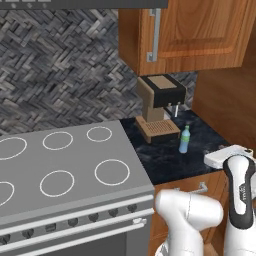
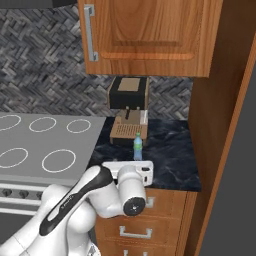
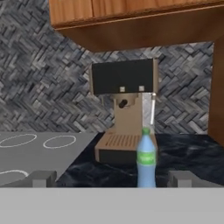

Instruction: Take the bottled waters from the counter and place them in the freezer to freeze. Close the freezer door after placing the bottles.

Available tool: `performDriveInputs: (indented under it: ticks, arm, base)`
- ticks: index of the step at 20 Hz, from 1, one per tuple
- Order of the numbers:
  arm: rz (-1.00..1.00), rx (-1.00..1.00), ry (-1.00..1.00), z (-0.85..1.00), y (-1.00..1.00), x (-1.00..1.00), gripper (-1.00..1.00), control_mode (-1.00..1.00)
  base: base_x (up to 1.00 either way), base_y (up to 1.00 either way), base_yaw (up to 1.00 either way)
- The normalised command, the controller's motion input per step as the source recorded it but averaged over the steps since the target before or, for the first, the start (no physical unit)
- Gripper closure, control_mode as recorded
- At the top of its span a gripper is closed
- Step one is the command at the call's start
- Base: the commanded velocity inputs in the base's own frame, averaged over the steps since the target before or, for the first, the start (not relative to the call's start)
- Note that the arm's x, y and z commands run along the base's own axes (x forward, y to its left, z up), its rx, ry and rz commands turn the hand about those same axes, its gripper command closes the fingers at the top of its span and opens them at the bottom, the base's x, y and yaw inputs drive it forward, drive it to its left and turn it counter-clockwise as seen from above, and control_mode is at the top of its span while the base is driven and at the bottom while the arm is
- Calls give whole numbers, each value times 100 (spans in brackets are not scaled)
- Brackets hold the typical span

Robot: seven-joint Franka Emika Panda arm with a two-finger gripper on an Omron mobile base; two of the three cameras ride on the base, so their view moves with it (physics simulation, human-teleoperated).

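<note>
1. Pincer [image 3: 112, 178]: seen in the hand view as two small dark finger tips [image 3: 41, 178] low in the picture, standing wide apart. Nothing is held between them and neither tip touches anything. The hand sits level with the front edge of the counter, facing the back wall.

2. Stovetop [image 1: 65, 165]: grey, with white rings, at the left. It butts against the counter's left edge.

3. Counter [image 1: 165, 160]: black marbled stone over brown wooden drawers [image 2: 135, 232] with silver handles.

4. Espresso machine [image 3: 124, 113]: tan body with a black upper block and a slim silver wand on its right side. It stands at the back of the counter, against the herringbone tiled wall [image 1: 55, 65].

5. Bottled water [image 3: 146, 158]: one clear bluish-green bottle with a green cap and a green label, upright on the counter. It stands just in front of the espresso machine's right front corner, apart from it, and lies between the two finger tips along the line of sight, somewhat nearer the right one. Nothing stands between the pincer and the bottle.

6. Wall cupboard [image 2: 150, 35]: brown wood with a silver handle, hanging above the espresso machine.

7. Tall wooden side panel [image 2: 215, 125]: closes the counter on the right.
</note>
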Motion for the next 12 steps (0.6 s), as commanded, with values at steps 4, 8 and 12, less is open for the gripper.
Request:
performDriveInputs:
  ticks: [4,8,12]
  arm:
    - [3,0,-2,-32,-42,25,-100,-100]
    - [1,0,0,-13,-23,31,-100,-100]
    - [0,0,0,-10,-12,28,-100,-100]
  base:
    - [0,0,0]
    - [0,0,0]
    - [0,0,0]
